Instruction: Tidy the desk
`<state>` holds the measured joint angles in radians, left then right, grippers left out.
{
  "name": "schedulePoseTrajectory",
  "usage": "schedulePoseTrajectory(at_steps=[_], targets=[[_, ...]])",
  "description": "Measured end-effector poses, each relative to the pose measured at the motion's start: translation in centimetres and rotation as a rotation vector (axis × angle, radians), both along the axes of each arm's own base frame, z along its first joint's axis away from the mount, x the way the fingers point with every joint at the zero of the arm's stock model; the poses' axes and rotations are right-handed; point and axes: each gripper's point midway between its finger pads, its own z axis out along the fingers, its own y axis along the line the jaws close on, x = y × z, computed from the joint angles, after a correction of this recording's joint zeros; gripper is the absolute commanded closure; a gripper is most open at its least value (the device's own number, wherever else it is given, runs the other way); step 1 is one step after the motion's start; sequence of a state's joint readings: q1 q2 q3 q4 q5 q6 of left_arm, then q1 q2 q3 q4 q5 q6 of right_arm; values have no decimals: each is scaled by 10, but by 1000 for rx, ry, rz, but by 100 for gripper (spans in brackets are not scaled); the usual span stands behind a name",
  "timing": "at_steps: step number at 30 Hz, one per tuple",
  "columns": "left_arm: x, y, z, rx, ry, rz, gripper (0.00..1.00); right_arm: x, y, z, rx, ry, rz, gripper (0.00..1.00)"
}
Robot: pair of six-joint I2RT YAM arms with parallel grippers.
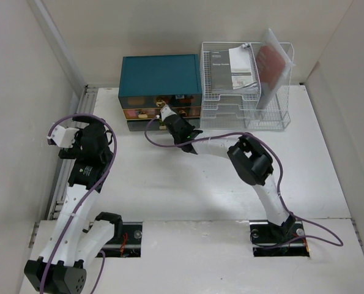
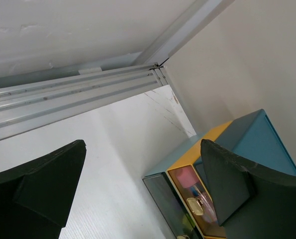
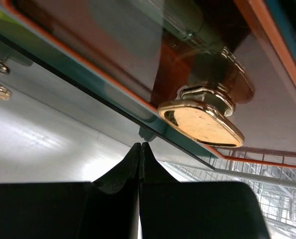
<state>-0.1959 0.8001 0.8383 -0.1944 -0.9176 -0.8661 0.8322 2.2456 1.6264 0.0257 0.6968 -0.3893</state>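
Currently the right tool [image 3: 140,149], clenched empty, hangs over the far bench [image 1: 169,190] beside a gold drawer handle [image 3: 201,122]. Left tool [image 2: 143,154] gapes wide above its left edge.

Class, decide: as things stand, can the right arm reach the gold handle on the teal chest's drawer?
Probably yes. The right tool, shut, sits just short of the gold handle with nothing between; gripping would need it opened.
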Motion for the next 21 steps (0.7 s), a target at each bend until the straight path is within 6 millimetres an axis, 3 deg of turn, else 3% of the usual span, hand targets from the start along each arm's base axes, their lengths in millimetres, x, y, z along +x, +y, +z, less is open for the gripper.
schedulePoseTrajectory(at_steps=[14,17,21], targets=[[0,0,0,0,-1,-1,0,11,-2,21,-10,-167,-72,100],[0,0,0,2,1,-1,0,-3,-2,9,-43,-130,-24,100],[1,-2,0,5,6,-14,0,-49,13,1,-76,39,207,100]])
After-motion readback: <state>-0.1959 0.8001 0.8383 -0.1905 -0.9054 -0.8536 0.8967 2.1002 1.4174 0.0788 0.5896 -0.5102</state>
